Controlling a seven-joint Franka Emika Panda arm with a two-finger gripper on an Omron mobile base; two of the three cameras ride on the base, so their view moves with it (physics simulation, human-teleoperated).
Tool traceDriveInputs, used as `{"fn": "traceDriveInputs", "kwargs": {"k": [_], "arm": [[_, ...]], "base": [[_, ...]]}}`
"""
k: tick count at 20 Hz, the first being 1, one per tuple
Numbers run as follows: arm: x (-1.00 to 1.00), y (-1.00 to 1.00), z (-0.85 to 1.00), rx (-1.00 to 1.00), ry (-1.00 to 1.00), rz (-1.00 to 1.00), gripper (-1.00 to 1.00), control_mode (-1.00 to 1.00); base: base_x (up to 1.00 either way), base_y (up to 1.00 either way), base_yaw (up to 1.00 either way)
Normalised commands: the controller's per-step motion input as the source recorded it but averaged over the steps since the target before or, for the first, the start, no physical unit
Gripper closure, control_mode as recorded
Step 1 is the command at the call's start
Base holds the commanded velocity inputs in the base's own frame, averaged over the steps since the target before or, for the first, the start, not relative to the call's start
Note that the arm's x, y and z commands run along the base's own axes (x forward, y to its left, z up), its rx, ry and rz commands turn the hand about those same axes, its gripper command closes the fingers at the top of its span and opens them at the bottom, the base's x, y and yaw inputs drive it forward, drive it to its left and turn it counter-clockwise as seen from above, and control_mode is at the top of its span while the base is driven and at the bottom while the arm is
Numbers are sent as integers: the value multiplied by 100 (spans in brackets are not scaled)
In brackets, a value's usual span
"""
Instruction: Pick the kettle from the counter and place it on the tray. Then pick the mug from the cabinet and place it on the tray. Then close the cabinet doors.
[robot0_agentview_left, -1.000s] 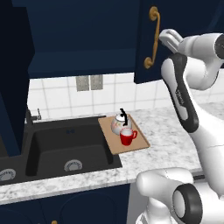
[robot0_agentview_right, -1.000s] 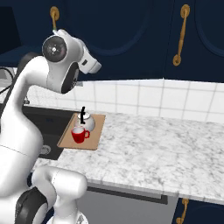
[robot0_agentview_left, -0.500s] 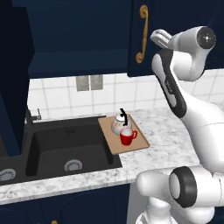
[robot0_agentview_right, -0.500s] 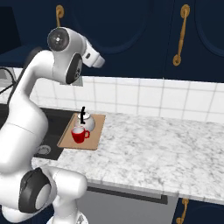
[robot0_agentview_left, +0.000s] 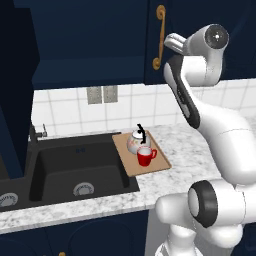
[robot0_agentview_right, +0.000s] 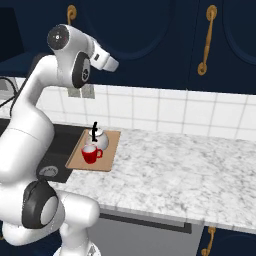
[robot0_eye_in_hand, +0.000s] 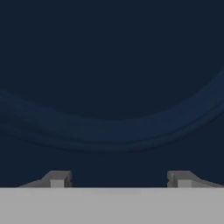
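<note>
Hand view, claw (robot0_eye_in_hand: 118, 179) spread, facing navy cabinet door (robot0_eye_in_hand: 113, 87)

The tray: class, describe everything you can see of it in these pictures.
The tray is a thin, flat, rectangular board, light brown and wood-like. It lies on the speckled counter beside the black sink. The kettle and the red mug stand on it, close together, leaving bare board around them.

Base views flanking; shared tray (robot0_agentview_left: 150, 167)

Even rendered light, soft shadows, slightly blurry
</note>
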Motion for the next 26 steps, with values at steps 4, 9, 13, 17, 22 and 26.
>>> {"fn": "traceDriveInputs", "kwargs": {"k": [4, 9, 13, 17, 22, 26], "arm": [[23, -13, -27, -10, 0, -8, -100, -100], [-31, -21, -5, -3, 0, 0, -100, -100], [-61, -21, 10, -3, 0, 0, -100, -100], [-74, -18, 13, -8, 0, 0, -100, -100], [-86, -6, 12, -17, 0, 11, -100, -100], [-88, 0, 2, -23, 0, 28, -100, -100]], "base": [[0, 0, 0], [0, 0, 0], [0, 0, 0], [0, 0, 0], [0, 0, 0], [0, 0, 0]]}}
